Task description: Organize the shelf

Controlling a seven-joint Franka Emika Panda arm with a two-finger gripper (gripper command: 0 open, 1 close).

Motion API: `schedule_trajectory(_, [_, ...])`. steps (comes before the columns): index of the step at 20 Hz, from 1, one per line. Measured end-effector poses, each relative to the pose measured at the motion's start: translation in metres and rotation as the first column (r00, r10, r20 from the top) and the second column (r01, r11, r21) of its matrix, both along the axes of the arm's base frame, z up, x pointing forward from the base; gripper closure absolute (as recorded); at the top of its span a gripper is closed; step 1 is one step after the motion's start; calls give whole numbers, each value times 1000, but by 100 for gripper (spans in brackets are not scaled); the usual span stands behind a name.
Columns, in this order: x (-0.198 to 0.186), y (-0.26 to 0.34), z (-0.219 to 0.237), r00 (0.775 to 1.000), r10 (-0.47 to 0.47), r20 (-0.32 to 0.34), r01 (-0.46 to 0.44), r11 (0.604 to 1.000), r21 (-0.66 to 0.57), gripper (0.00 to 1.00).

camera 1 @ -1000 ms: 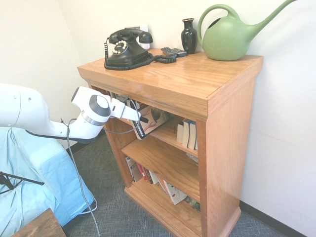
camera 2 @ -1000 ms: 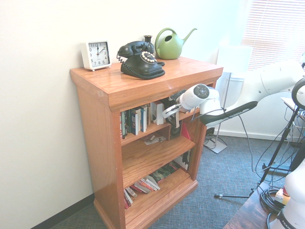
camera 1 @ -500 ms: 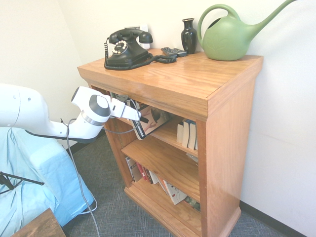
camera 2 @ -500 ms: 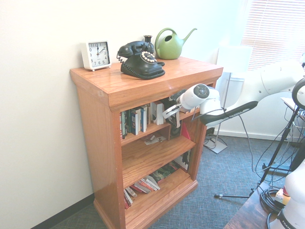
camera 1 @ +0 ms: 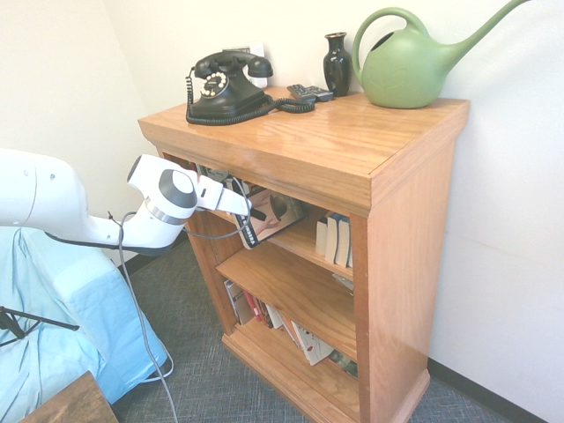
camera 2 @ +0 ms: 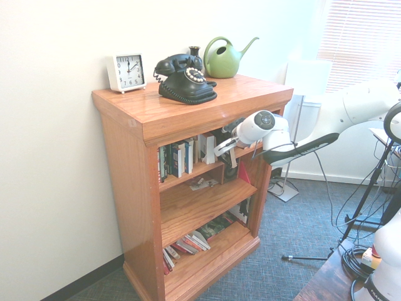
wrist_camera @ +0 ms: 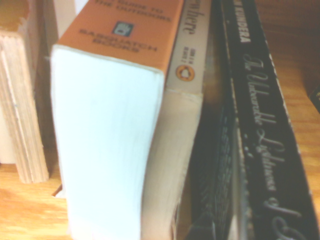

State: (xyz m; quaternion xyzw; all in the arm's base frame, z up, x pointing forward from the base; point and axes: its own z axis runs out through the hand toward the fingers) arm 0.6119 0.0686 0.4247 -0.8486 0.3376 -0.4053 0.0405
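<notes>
The shelf [camera 1: 352, 150] is an orange-brown wooden bookcase with a thick top, also seen from the other side [camera 2: 188, 116]. My gripper [camera 1: 256, 214] reaches into the left end of its top compartment, at a book leaning there, with a black spine [camera 1: 248, 231] and a pictured cover [camera 1: 277, 211]. In the second exterior view the gripper [camera 2: 217, 150] is at the compartment's right part. The wrist view shows, close up, an orange-spined book [wrist_camera: 125, 30], a pale book [wrist_camera: 170, 140] and a black book [wrist_camera: 265, 150] side by side. Whether the gripper holds a book is not visible.
On top stand a black rotary phone [camera 1: 227, 86], a dark vase [camera 1: 337, 63], a green watering can [camera 1: 407, 62] and a white clock [camera 2: 126, 72]. Upright books [camera 2: 178, 158] fill the top compartment; slumped books [camera 1: 282, 326] lie at the bottom. A blue-covered bulk [camera 1: 53, 317] sits under the arm.
The pictured-cover book beside the gripper has tipped slightly further into the compartment. The arm has barely moved.
</notes>
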Motion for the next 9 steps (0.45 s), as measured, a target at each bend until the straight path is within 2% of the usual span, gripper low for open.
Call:
schedule_trajectory(4, [-16, 8, -7, 999, 39, -4, -39, 999, 7, 0])
schedule_trajectory(9, [-65, 9, -11, 999, 52, 3, -52, 998, 17, 0])
